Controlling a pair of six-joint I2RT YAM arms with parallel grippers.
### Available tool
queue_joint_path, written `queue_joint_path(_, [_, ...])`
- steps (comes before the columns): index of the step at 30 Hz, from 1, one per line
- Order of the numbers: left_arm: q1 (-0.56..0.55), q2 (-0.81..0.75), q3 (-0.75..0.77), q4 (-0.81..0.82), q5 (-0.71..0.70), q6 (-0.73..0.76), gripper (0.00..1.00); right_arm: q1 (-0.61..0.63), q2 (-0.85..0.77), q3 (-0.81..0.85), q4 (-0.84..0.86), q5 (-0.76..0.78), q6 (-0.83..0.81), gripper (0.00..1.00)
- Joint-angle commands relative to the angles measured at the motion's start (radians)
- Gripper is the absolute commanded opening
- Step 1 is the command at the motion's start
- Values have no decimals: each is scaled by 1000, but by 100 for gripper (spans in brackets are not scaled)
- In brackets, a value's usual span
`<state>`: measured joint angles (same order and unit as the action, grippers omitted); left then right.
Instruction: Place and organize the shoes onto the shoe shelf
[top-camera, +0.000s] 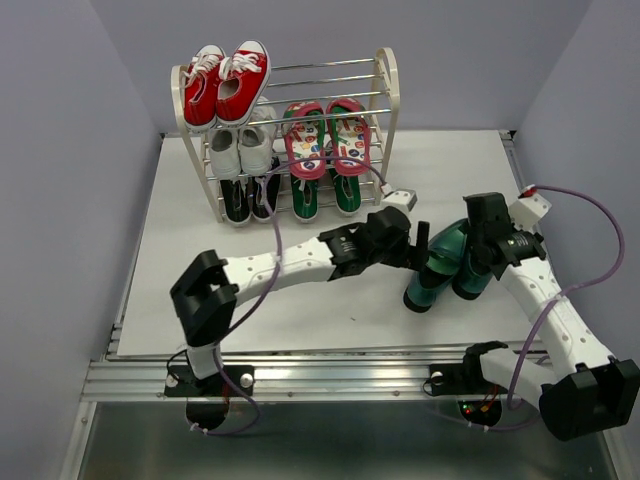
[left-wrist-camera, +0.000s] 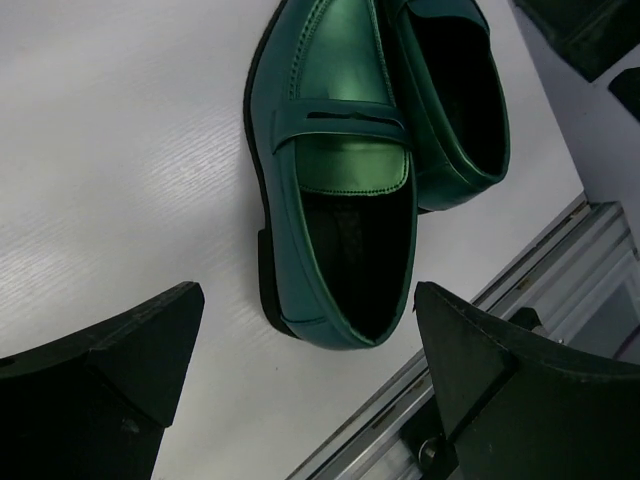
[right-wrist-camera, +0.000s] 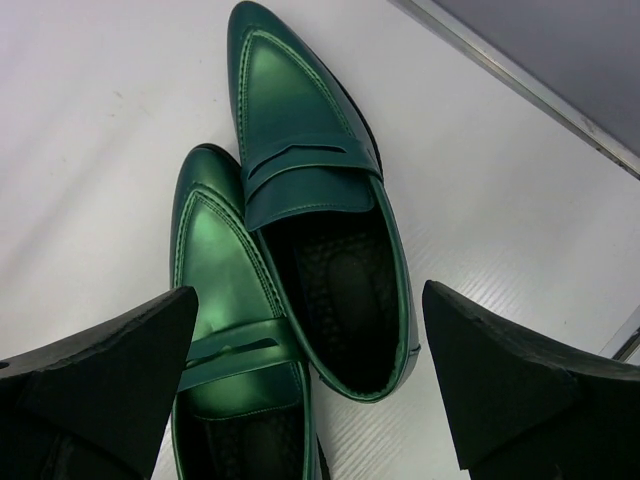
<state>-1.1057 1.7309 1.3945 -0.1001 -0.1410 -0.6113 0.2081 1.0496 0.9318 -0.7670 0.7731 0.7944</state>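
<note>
Glossy green loafers (right-wrist-camera: 310, 190) are lying paired on the surface (right-wrist-camera: 100, 120); left hand (left-wrist-camera: 305, 300) and right hand (right-wrist-camera: 308, 298) are hovering above, both spread open.

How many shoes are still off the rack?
2: one green shoe and its partner, lying side by side on the table, right of centre. None seems hidden.

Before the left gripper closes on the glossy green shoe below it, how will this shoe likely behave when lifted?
The green shoe looks glossy, so it may slip in a light grip. Its opening holds its shape, so it is probably stiff. Its low flat heel makes rolling unlikely.
</note>
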Motion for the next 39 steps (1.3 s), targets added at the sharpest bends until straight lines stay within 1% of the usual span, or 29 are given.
queue_joint_path(1, [-11, 132, 171, -108, 69, 61, 99, -13, -37, -4, 14, 49, 16, 100])
queue_joint_path(2, [-17, 154, 208, -115, 81, 88, 99, -13, -39, -4, 14, 55, 16, 100])
queue_joint_path(6, [-19, 257, 310, -202, 52, 85, 99, -13, -49, -7, 32, 40, 2, 100])
queue_joint_path(8, [-23, 314, 340, -257, 40, 79, 99, -13, -49, -10, 40, 43, -3, 100])
queue_joint_path(10, [-28, 324, 337, -260, 40, 77, 99, -13, -48, -14, 43, 45, -1, 100])
queue_joint_path(12, [-32, 332, 319, -263, 40, 73, 96, -13, -45, -17, 49, 41, -1, 100])
queue_joint_path(14, [-33, 341, 314, -263, 50, 73, 86, -13, -43, -19, 55, 37, -4, 100])
queue_joint_path(15, [-34, 351, 316, -265, 52, 73, 81, -13, -42, -19, 55, 37, -9, 100])
queue_joint_path(16, [-34, 355, 319, -273, 54, 73, 72, -13, -40, -19, 55, 37, -11, 100])
queue_joint_path(17, [-34, 358, 322, -277, 55, 73, 57, -13, -39, -19, 55, 40, -11, 100])
queue_joint_path(18, [-36, 361, 325, -277, 58, 73, 49, -13, -40, -21, 57, 41, -11, 100])
queue_joint_path(19, [-36, 364, 327, -277, 60, 73, 26, -13, -42, -22, 57, 43, -9, 100])
queue_joint_path(20, [-37, 363, 330, -279, 58, 73, 14, -13, -43, -22, 55, 45, -9, 100])
queue_joint_path(21, [-39, 360, 328, -280, 52, 73, 3, -13, -45, -21, 57, 43, -9, 100])
queue_joint_path(22, [-39, 349, 328, -282, 32, 74, 0, -13, -52, -22, 57, 41, -11, 100])
queue_joint_path(27, [-39, 276, 296, -286, -49, 79, 0, -13, -76, -28, 60, 41, -9, 100])
queue_joint_path(30, [-39, 199, 252, -302, -132, 85, 0, -13, -86, -30, 63, 43, -9, 100])
queue_joint_path(31, [-39, 155, 238, -312, -178, 87, 0, -13, -89, -31, 64, 41, -9, 100])
queue_joint_path(33, [-39, 105, 189, -323, -222, 97, 0, -13, -102, -34, 69, 43, -4, 100])
queue_joint_path(37, [-40, -48, 115, -363, -346, 131, 0, -13, -125, -42, 80, 49, 2, 100])
queue_joint_path(39, [-42, -103, 66, -369, -368, 163, 0, -13, -134, -45, 84, 54, 2, 100])
